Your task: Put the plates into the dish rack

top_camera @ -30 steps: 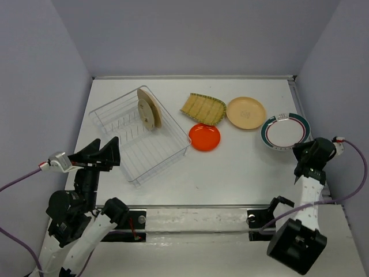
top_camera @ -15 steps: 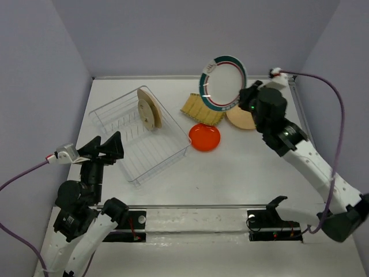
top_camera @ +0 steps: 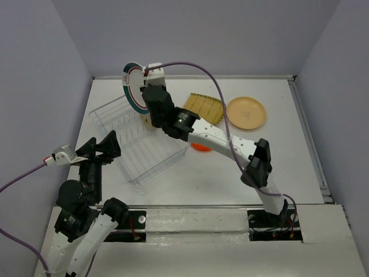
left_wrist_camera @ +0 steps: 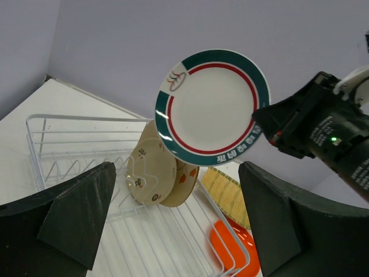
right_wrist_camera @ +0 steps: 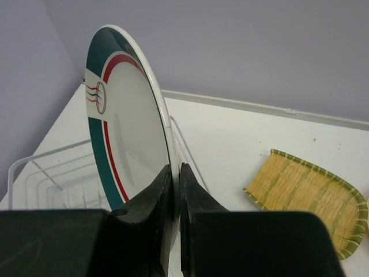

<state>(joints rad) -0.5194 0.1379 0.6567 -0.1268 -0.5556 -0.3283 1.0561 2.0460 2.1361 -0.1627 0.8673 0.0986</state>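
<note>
My right gripper point(top_camera: 144, 91) point(right_wrist_camera: 174, 173) is shut on the rim of the white plate with the teal-striped rim point(top_camera: 132, 86) point(right_wrist_camera: 124, 138) point(left_wrist_camera: 210, 107). It holds the plate on edge above the far end of the clear wire dish rack point(top_camera: 124, 151) point(left_wrist_camera: 46, 124). Two beige and cream plates point(top_camera: 151, 118) point(left_wrist_camera: 153, 170) stand upright in the rack. The yellow-green fan plate point(top_camera: 203, 108) point(right_wrist_camera: 308, 193), the orange-red plate point(top_camera: 202, 147) point(left_wrist_camera: 233, 251) and the tan plate point(top_camera: 246, 112) lie on the table. My left gripper point(top_camera: 98, 149) point(left_wrist_camera: 173, 225) is open and empty by the rack's near-left side.
The right arm point(top_camera: 213, 138) stretches across the table from its base to the rack and covers most of the orange-red plate. Grey walls enclose the white table point(top_camera: 277, 167) on three sides.
My right gripper has carried the teal-rimmed plate from the far right of the table, up and leftward, to above the rack. The left gripper has barely moved.
</note>
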